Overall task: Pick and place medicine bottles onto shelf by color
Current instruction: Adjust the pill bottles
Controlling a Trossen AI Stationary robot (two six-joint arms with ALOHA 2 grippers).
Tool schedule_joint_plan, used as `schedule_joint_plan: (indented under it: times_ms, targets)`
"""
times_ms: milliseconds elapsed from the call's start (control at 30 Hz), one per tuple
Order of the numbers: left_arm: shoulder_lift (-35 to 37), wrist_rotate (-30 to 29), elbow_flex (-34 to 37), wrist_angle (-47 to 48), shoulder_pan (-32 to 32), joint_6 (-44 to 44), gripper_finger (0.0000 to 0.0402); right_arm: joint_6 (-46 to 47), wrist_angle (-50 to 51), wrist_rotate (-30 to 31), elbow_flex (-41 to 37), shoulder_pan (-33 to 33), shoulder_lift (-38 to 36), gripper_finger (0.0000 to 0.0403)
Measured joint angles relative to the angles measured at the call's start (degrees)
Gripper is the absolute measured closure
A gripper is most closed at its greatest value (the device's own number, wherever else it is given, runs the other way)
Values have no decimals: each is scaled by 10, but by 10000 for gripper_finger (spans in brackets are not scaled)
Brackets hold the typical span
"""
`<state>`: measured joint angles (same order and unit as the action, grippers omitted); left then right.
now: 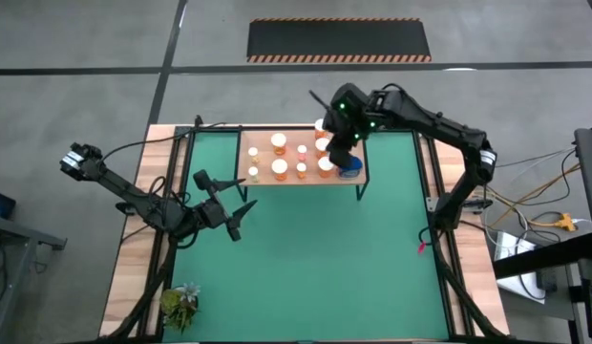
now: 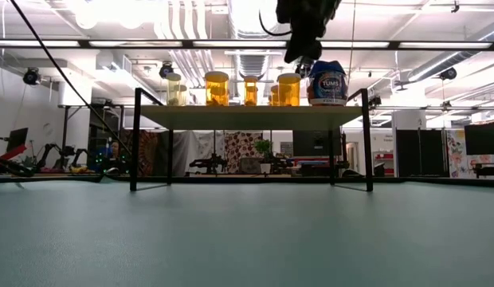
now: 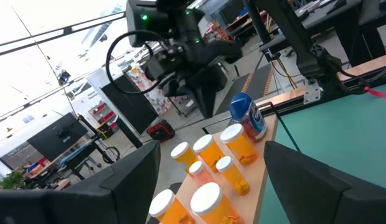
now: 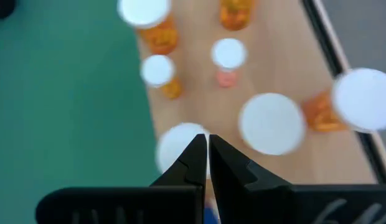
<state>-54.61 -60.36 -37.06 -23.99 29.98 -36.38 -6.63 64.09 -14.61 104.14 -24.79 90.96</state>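
The light-wood shelf point(image 1: 301, 177) stands at the far middle of the green mat, on thin black legs point(image 2: 136, 139). Several orange bottles with white caps point(image 1: 279, 168) stand upright on it, and the blue bottle point(image 1: 350, 172) stands at its right end; it also shows in the low view point(image 2: 327, 84). My right gripper point(image 4: 207, 142) hovers shut and empty above the shelf's right part, just left of the blue bottle and above it point(image 2: 303, 60). My left gripper point(image 1: 241, 218) is open and empty over the mat, near the shelf's left front leg.
A small green plant point(image 1: 179, 306) stands at the table's near left corner. A small red thing point(image 1: 422, 248) lies at the mat's right edge. The mat point(image 1: 306, 268) lies bare in front of the shelf, inside the wooden table rim point(image 1: 134, 258).
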Motion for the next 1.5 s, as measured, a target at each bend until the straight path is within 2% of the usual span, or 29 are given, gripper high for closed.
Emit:
schedule_joint_plan:
  times_ms: [167,367,833,1500]
  targets:
    - [0,0,0,0,0,0,132,6,-1,11,-3,37,10,394]
    - [0,1,0,0,0,0,132,25,9,100,-3,58,27,394]
    - [0,1,0,0,0,0,132,33,28,102,-15,58,29,394]
    - [0,1,0,0,0,2,132,24,5,101,-24,58,28,394]
